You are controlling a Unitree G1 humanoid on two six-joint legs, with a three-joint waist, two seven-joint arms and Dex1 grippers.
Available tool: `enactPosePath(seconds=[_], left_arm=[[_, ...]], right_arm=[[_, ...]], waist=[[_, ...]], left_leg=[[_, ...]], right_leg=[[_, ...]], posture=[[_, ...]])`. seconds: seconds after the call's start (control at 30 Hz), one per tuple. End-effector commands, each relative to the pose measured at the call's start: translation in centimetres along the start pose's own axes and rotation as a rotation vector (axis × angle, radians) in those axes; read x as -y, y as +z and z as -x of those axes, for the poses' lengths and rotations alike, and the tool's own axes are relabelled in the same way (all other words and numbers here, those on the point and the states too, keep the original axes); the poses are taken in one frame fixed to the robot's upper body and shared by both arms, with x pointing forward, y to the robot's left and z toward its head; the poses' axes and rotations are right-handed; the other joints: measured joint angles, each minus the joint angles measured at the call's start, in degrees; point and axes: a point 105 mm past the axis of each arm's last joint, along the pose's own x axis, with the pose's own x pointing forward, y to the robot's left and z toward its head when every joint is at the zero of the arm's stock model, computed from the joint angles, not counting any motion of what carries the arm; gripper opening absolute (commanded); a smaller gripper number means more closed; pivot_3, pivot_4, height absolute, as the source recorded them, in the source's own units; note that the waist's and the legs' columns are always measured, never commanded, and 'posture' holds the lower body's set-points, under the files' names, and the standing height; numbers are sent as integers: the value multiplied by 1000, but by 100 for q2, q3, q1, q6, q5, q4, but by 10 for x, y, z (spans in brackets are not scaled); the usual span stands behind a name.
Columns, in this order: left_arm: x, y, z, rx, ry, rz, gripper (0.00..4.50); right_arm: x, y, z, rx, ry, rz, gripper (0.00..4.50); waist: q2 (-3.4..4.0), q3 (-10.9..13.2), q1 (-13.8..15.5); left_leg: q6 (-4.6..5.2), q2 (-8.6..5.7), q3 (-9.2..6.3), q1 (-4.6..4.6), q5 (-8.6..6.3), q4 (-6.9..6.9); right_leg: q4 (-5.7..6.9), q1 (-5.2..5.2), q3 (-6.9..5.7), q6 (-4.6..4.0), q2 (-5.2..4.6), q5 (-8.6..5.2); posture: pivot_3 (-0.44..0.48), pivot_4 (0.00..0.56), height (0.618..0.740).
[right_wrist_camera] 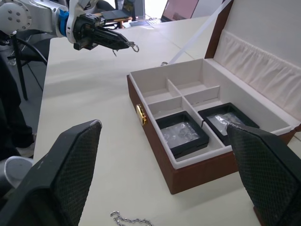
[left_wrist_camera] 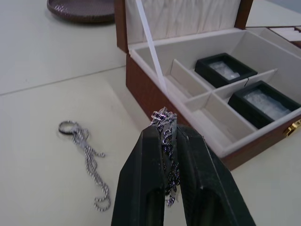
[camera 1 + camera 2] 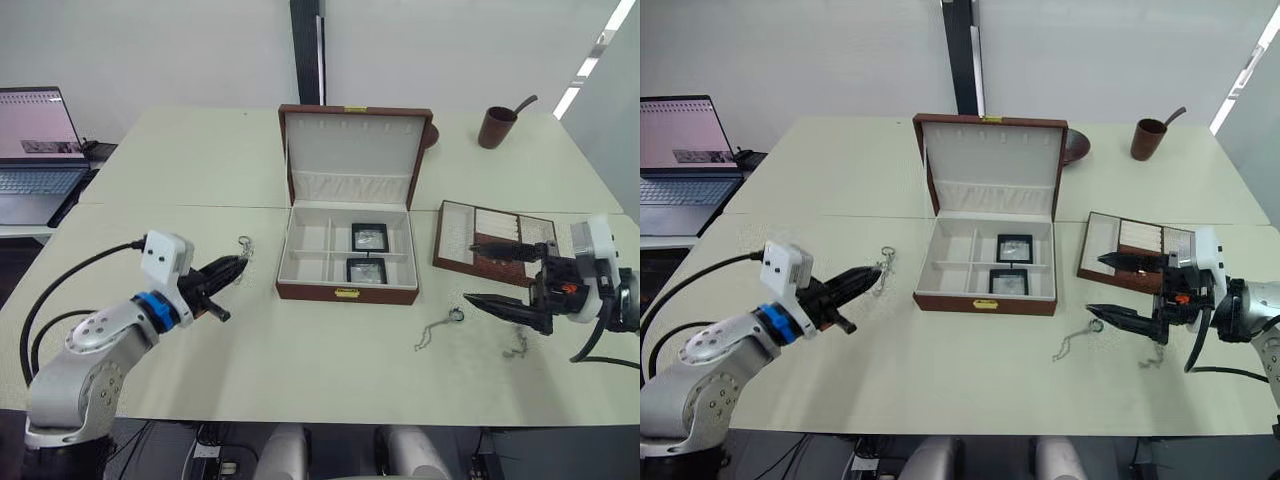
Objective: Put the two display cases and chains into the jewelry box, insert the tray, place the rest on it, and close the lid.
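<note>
The brown jewelry box (image 3: pixel 345 292) stands open in the middle of the table, its lid (image 3: pixel 350 150) upright. Two black display cases (image 3: pixel 369 237) (image 3: pixel 365 270) lie in its right compartments. My left gripper (image 3: pixel 238 265) is shut on a silver chain (image 2: pixel 165 141), just left of the box and above the table. Another chain (image 2: pixel 87 150) lies on the table beside it. The tray (image 3: pixel 500 245) rests right of the box. My right gripper (image 3: pixel 480 273) is open, one finger over the tray's near edge. Two more chains (image 3: pixel 440 325) (image 3: pixel 515 345) lie on the table near it.
A laptop (image 3: pixel 35 150) sits on a side desk at the far left. At the back right stand a brown cup (image 3: pixel 497 127) with a spoon and a dark bowl (image 3: pixel 430 135) behind the lid. A seam crosses the table (image 3: pixel 200 160) behind the box.
</note>
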Motion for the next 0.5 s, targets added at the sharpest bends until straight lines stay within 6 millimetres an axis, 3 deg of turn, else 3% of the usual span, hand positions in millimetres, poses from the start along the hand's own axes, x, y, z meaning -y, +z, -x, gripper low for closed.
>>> enactPosePath(seconds=[0.03, 0.2, 0.5], left_arm=[[19, 23, -13, 67, -50, -3, 119], [32, 37, -40, 121, -49, -1, 119], [37, 44, -91, 156, 47, -5, 119]], right_arm=[[8, 11, 5, 38, -55, 31, 4500], [14, 11, 7, 41, -102, 26, 4500], [22, 13, 10, 54, -155, 34, 4500]], waist=[[-2, 1, 1], [-10, 6, 4], [-15, 9, 8]], left_leg=[[0, 0, 0, 0, 0, 0], [0, -4, 0, -1, 0, 2], [-1, -14, 2, -2, 1, 4]], right_leg=[[0, 0, 0, 0, 0, 0], [0, 0, 1, 2, 0, 1], [0, 0, 2, 3, 4, 3]], posture=[[0, 150, 740], [0, 150, 740], [0, 150, 740]])
